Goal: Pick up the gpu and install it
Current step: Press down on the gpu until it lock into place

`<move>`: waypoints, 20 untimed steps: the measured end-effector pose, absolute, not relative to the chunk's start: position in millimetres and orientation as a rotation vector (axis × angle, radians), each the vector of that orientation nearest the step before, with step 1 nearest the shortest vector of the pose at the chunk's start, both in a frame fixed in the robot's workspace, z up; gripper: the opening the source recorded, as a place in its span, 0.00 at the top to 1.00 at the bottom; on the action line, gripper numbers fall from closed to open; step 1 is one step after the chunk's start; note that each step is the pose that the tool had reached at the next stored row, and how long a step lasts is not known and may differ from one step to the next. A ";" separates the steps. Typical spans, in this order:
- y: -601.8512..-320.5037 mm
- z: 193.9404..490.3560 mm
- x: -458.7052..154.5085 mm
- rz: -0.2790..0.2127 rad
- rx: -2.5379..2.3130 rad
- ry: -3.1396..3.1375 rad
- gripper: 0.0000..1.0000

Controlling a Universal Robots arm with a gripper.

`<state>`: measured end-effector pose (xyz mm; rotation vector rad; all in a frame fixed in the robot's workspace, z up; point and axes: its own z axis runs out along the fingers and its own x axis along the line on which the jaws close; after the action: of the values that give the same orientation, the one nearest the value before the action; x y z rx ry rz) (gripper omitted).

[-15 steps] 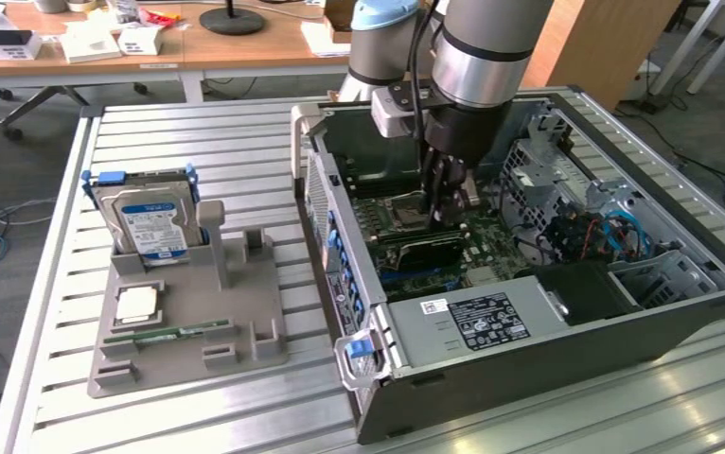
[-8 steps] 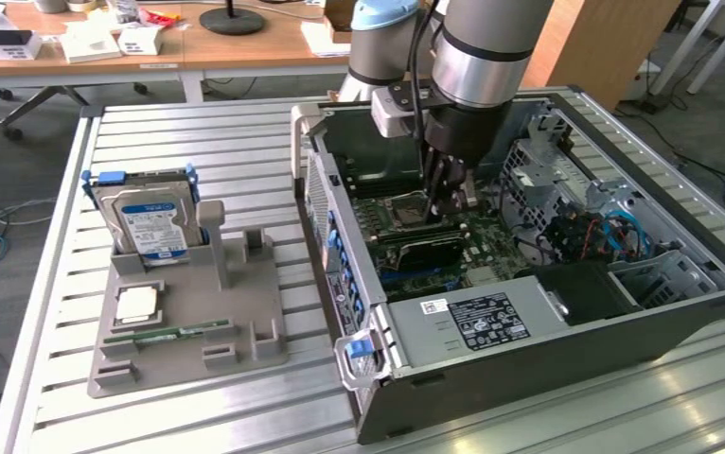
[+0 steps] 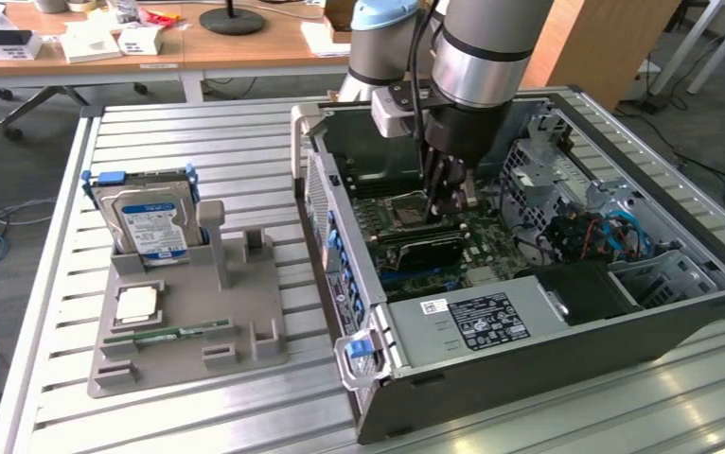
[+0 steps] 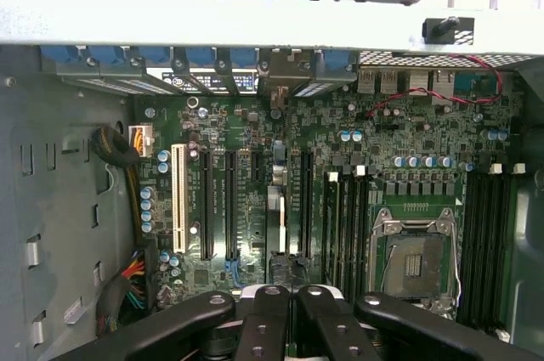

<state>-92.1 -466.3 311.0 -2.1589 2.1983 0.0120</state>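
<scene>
The gpu (image 4: 275, 218) stands on edge in a motherboard slot inside the open computer case (image 3: 527, 378). In the wrist view it shows as a thin pale-and-dark strip between the black expansion slots. In the exterior view it is a dark card (image 3: 419, 252) low on the board. My gripper (image 3: 445, 210) reaches down into the case right over it. Its black fingers (image 4: 263, 318) are pressed together, so the gripper (image 4: 287, 295) is shut just above the card's top edge. I cannot tell whether the tips touch the card.
The empty CPU socket (image 4: 416, 263) and memory slots (image 4: 344, 225) lie beside the card. A power supply (image 3: 476, 322) and drive cage (image 3: 665, 274) crowd the case. On the slatted table, a grey holder (image 3: 249, 345) keeps a hard drive (image 3: 154, 227), a chip (image 3: 135, 303) and a RAM stick (image 3: 167, 334).
</scene>
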 end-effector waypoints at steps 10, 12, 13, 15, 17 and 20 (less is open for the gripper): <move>-465.0 308.8 -97.9 0.011 -2.159 2.199 0.89; -465.0 308.6 -98.0 0.011 -2.159 2.199 0.89; -464.9 308.3 -98.1 0.011 -2.159 2.199 0.89; -465.0 307.6 -98.3 0.011 -2.159 2.199 0.89; -465.0 306.6 -98.5 0.011 -2.159 2.199 0.89; -465.0 305.1 -99.2 0.011 -2.159 2.199 0.89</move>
<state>-99.2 -465.0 305.1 -2.1590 2.1988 0.0112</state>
